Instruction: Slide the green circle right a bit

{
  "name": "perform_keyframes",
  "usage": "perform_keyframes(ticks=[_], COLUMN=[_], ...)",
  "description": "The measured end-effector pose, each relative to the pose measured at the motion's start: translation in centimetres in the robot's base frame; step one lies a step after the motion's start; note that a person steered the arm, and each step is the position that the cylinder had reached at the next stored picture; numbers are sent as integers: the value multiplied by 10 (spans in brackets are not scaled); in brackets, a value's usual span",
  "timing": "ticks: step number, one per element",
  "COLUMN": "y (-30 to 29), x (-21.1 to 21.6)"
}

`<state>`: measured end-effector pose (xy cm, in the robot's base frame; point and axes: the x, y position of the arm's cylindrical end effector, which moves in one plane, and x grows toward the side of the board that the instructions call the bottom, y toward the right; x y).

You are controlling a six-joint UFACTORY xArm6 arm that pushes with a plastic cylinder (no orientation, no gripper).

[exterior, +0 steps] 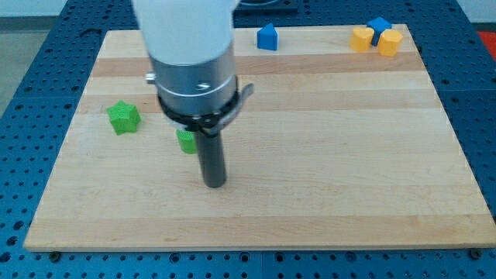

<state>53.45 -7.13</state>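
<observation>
So my tip sits closest to the camera, planted on the desk just right of and below the green circle, which peeks out behind the rod at the view's left. Wrong side for pushing right, I'd say. Round block, no long axis. No jaws here, just rod.

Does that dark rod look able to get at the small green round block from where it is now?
Probably yes. My tip sits just to the view's right of and below the green circle, with bare board between. To push it right, though, it must first circle round to the block's left side.
</observation>
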Motion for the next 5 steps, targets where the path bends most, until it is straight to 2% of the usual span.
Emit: perform_keyframes(ticks=[3,4,5], y=[-90,-96,-96], x=[-7,-38,-49])
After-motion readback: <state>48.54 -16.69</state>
